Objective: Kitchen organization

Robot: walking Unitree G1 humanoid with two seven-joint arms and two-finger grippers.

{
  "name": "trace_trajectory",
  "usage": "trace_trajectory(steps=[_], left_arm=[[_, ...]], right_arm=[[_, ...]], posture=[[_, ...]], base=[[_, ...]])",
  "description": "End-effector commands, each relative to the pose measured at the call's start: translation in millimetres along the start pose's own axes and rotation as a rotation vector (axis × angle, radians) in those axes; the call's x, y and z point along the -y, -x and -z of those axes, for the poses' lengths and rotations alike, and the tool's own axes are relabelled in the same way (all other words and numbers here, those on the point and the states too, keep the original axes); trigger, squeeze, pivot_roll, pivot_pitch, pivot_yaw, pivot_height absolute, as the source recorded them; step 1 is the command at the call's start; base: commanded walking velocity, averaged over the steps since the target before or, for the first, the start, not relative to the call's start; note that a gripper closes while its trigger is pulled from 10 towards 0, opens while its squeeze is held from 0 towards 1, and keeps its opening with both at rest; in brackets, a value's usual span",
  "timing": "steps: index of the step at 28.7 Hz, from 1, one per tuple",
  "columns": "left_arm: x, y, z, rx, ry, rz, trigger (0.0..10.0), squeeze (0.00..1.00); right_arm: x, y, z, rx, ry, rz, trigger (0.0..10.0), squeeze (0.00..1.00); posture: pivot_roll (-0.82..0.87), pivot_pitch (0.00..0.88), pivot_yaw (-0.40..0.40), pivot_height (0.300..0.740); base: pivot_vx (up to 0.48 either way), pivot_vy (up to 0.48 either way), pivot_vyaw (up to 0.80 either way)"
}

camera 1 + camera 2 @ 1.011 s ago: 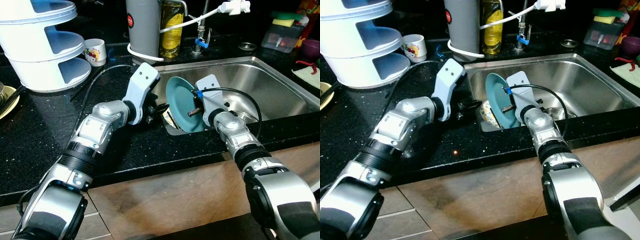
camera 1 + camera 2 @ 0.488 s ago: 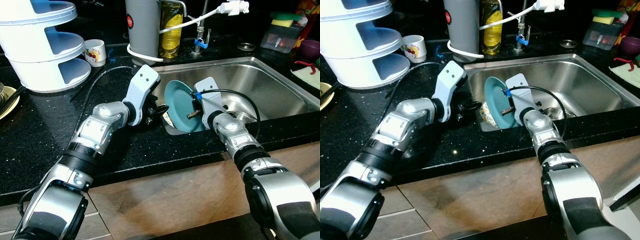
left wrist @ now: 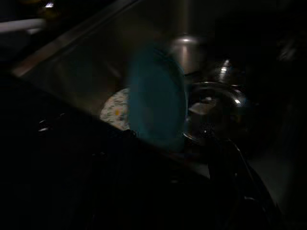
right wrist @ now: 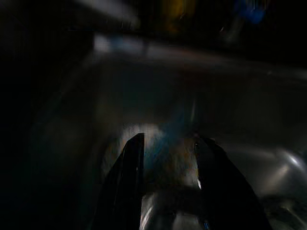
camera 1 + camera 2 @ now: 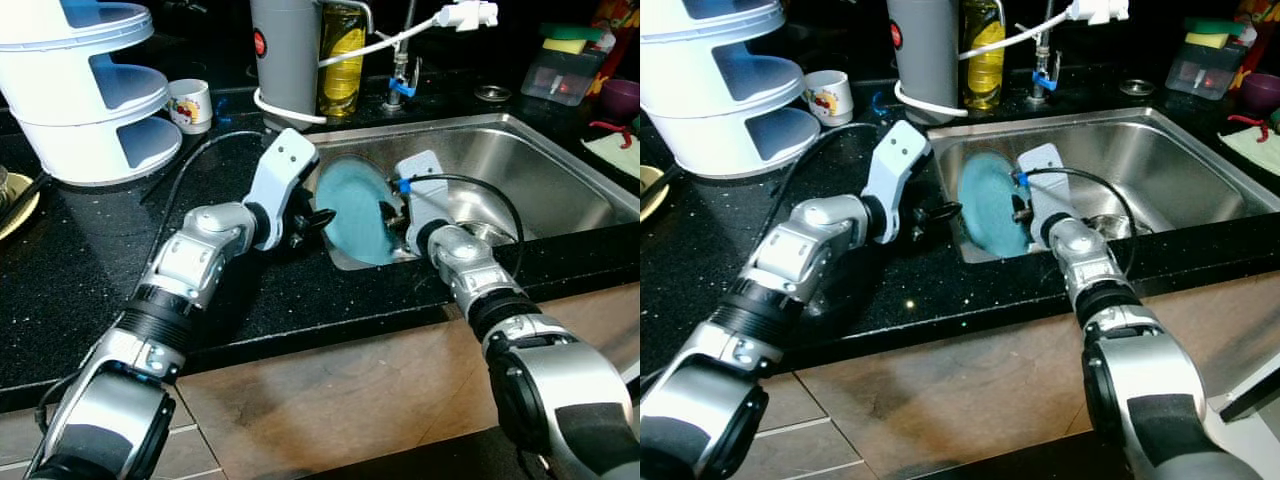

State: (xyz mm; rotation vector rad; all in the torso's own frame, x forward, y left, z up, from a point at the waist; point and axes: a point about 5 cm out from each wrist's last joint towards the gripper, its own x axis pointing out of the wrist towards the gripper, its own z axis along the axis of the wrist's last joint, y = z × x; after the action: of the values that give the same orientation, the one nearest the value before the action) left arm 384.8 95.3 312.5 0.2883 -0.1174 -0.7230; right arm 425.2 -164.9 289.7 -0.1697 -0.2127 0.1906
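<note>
From the left eye view, a teal plate (image 5: 358, 222) stands on edge, blurred, at the near left corner of the steel sink (image 5: 560, 170). The left end effector (image 5: 318, 221) sits over the dark surface (image 5: 90, 250) at the sink's rim, its tips just beside the plate's left edge; whether it grips is not clear. The right end effector (image 5: 392, 212) reaches in from the plate's other side, close against it. The right eye view shows the same layout, with a white tiered rack (image 5: 725, 90) and a mug (image 5: 827, 96) well off to the left. In the dim left wrist view the plate (image 3: 156, 103) stands before a patterned dish (image 3: 115, 111). In the right wrist view the two black fingers (image 4: 128, 182) are spread moderately apart, with what seems the plate's bluish smear between them.
</note>
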Motion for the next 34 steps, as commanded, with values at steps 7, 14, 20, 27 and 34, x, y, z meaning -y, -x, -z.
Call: trace_trajectory(steps=[7, 14, 20, 27, 34], left_arm=[[-36.8, 19.8, -16, 0.113, 0.082, -0.216, 10.0, 0.0], [-62.7, 53.4, -34, 0.22, 0.149, -0.413, 10.0, 0.0], [-60.5, 77.7, -27, 0.274, 0.187, -0.42, 10.0, 0.0], [-54.5, 90.1, -18, 0.237, 0.186, -0.489, 10.0, 0.0], [-35.3, 100.5, -2, 0.219, 0.127, -0.476, 10.0, 0.0]], right_arm=[[16.3, -2.1, -54, 0.272, -0.126, 0.054, 10.0, 0.0], [22.9, -0.6, -70, 0.374, -0.374, 0.018, 10.0, 0.0], [-3.4, 2.2, -60, 0.373, -0.505, -0.117, 10.0, 0.0], [-32.5, 20.2, -43, 0.371, -0.57, -0.141, 10.0, 0.0], [-59.6, 42.9, -39, 0.363, -0.656, -0.282, 10.0, 0.0]], posture=[[0.06, 0.189, 0.01, 0.74], [0.06, 0.182, -0.008, 0.74], [0.06, 0.184, -0.019, 0.74], [0.06, 0.202, -0.032, 0.74], [0.05, 0.208, -0.022, 0.74]], base=[[0.0, 0.0, 0.0], [0.0, 0.0, 0.0], [0.0, 0.0, 0.0], [0.0, 0.0, 0.0], [0.0, 0.0, 0.0]])
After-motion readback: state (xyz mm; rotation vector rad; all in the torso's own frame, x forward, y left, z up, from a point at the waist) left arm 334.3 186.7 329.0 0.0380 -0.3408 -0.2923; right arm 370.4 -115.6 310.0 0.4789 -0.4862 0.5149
